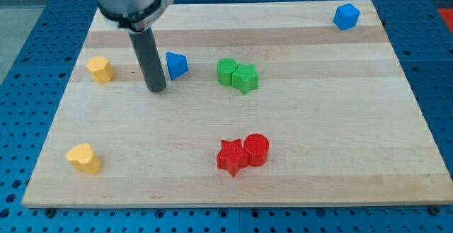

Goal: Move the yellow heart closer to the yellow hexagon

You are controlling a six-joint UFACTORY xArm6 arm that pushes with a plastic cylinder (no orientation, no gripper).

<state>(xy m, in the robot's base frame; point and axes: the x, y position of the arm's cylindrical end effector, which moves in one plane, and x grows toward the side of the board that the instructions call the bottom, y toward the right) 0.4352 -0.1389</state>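
The yellow heart (83, 157) lies near the board's bottom left corner. The yellow hexagon (100, 69) lies at the upper left, well above the heart in the view. My tip (156, 89) rests on the board to the right of the hexagon and just left of the blue triangle (176, 64). It touches neither yellow block and is far from the heart.
A green circle (226, 71) and a green star (245, 78) touch each other at the upper middle. A red star (231, 156) and a red cylinder (256, 149) sit together at the lower middle. A blue block (346, 15) is at the top right. The wooden board (340, 120) ends at all four sides.
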